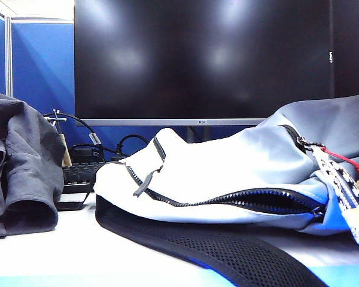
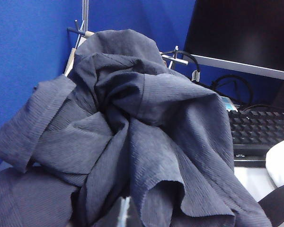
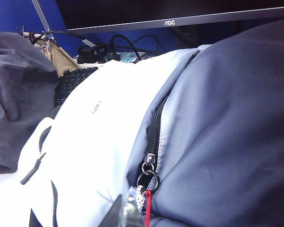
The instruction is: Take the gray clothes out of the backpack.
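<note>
- We see the backpack lying on its side across the counter, zipper open.
- The gray clothes sit heaped outside it, at the left — draped right before the left gripper, fingers closed together; they pinch no cloth.
- The right gripper hangs in front of the backpack, fingers closed, holding nothing.

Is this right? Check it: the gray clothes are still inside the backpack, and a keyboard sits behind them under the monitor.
Not quite. The gray clothes are out of the backpack, heaped on the table to its left, as the exterior view shows. The rest holds: the keyboard sits behind them under the monitor.
</note>
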### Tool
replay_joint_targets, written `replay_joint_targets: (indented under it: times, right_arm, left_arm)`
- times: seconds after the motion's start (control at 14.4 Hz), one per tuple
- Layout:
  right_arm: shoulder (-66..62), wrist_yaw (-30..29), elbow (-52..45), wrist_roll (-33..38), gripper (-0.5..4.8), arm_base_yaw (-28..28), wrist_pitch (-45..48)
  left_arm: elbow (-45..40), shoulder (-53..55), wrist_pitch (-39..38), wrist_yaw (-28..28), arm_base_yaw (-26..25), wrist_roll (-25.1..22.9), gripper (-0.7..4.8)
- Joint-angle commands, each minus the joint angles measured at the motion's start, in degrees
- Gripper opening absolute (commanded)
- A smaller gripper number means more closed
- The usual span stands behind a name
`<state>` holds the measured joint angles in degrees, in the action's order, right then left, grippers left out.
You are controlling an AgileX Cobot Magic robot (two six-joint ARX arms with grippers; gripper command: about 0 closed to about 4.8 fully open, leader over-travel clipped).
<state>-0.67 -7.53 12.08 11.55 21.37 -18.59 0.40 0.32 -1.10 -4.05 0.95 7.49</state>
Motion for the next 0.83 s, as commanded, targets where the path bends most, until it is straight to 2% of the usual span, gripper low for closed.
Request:
replay_joint_targets:
  times: [0.07, 0.55, 0.69, 0.83]
  right_arm:
    - [0.0, -0.1, 0.2, 0.2, -0.05, 0.0, 0.7]
    - [0.0, 0.0, 0.2, 0.0, -0.05, -0.1, 0.3]
    - [0.5, 4.1, 0.1, -9.3, -0.05, -3.4, 0.5]
    - [0.5, 12.1, -0.3, -10.3, -0.05, -10.3, 3.7]
  left_arm:
    - [0.0, -0.1, 0.3, 0.2, -0.1, 0.0, -0.05]
    - [0.0, -0.1, 0.3, 0.2, -0.1, 0.0, -0.05]
    - [0.0, -0.1, 0.3, 0.2, -0.1, 0.0, -0.05]
    - [0.0, -0.1, 0.3, 0.2, -0.1, 0.0, -0.05]
